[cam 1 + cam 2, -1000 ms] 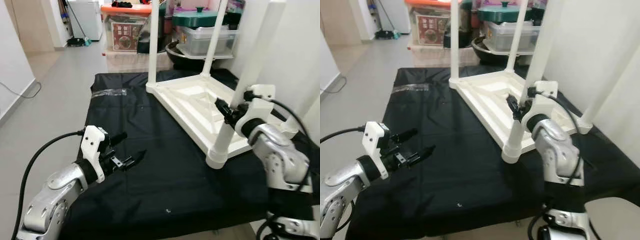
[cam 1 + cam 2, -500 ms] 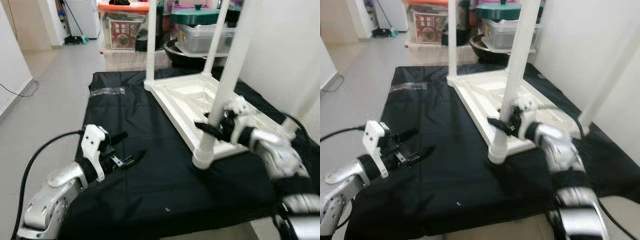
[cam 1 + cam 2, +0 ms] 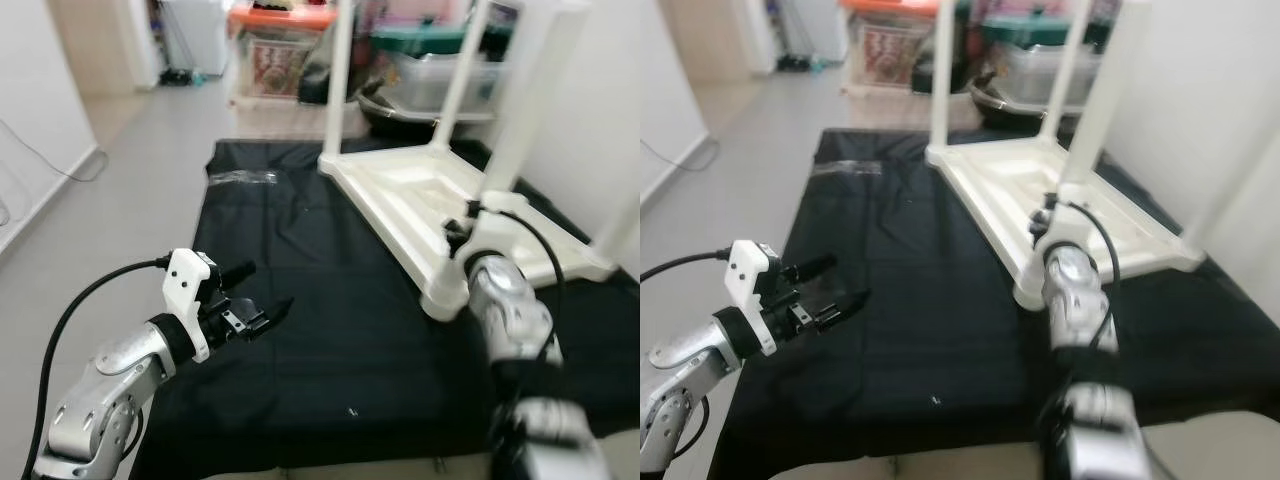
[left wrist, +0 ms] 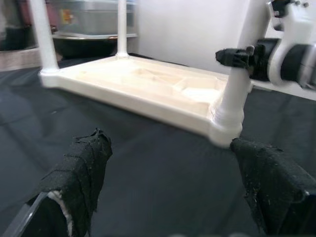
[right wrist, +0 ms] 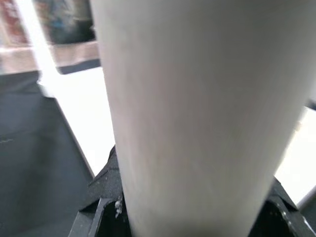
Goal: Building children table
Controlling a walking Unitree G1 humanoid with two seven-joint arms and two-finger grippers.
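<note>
At the near corner of the upturned table (image 3: 420, 195), the right hand (image 3: 462, 228) is clenched around the upright leg (image 3: 500, 150); the left hand (image 3: 255, 305) is released, well apart.

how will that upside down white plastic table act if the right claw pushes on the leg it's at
The upside-down white plastic table looks moulded and hollow-ribbed, so probably light; it may slide on the black cloth rather than resist. Its tall thin legs give leverage, so a high push could tip it. The right claw sits low on the near leg, where a push seems more likely to shift it.
</note>
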